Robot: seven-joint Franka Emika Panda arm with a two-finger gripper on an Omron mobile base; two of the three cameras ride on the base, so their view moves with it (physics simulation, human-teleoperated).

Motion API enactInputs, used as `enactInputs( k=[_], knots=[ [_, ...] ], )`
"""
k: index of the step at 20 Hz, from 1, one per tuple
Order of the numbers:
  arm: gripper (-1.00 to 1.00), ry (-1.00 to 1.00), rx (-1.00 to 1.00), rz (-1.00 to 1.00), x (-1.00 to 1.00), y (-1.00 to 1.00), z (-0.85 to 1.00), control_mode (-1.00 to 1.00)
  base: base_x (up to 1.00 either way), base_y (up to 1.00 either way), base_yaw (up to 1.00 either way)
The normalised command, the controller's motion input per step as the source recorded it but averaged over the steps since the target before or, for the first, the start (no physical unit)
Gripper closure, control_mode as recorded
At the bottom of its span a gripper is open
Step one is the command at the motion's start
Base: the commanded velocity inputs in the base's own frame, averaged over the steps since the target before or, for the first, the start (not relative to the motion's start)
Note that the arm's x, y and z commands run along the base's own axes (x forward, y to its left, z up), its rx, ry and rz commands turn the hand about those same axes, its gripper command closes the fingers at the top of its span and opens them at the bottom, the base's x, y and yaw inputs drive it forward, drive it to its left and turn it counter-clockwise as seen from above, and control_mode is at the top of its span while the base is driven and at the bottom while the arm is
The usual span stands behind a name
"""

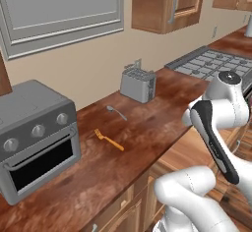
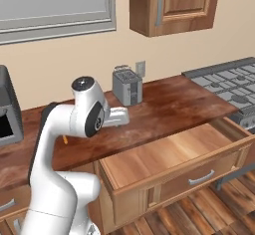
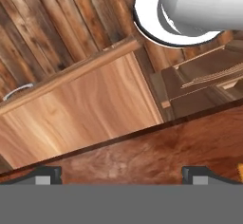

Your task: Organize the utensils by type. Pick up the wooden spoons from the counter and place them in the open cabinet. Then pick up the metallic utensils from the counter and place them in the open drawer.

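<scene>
My gripper (image 3: 121, 174) shows at the bottom of the hand view: fingertips (image 3: 46, 173) set wide apart at the lower left and lower right, nothing between them. Beneath them lies the counter (image 3: 156, 154) edge, and beyond it the open drawer (image 3: 90, 107), its tan interior filling the middle left of that frame.

In the left base view the orange fork (image 1: 109, 140) lies flat on the counter at centre left, just right of the toaster oven (image 1: 34, 137). A small grey utensil (image 1: 116, 112) lies above it, apart from it. The toaster (image 1: 138, 84) stands at upper centre. The cabinet (image 1: 167, 2) hangs at top centre.
</scene>
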Motion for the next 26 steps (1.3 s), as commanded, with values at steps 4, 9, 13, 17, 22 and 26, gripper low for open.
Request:
enactInputs(
  k=[4, 9, 13, 17, 22, 26],
  knots=[
    [-1.0, 0.0, -0.01, 0.01, 0.0, 0.39, 0.0, -1.0, 0.0, 0.0, 0.0],
    [-1.0, 0.0, 0.0, 0.0, 0.0, 0.21, 0.0, -1.0, 0.0, 0.0, 0.0],
    [-1.0, 0.0, -0.01, 0.0, 0.16, 0.2, 0.0, -1.0, 0.0, 0.0, 0.0],
    [-1.0, 0.0, -0.09, 0.0, 0.22, 0.43, 0.0, -1.0, 0.0, 0.0, 0.0],
    [-1.0, 0.0, -0.09, 0.0, 0.1, 0.45, -0.03, -1.0, 0.0, 0.0, 0.0],
    [-1.0, 0.0, -0.07, 0.0, 0.09, 0.41, -0.03, -1.0, 0.0, 0.0, 0.0]
  ],
)
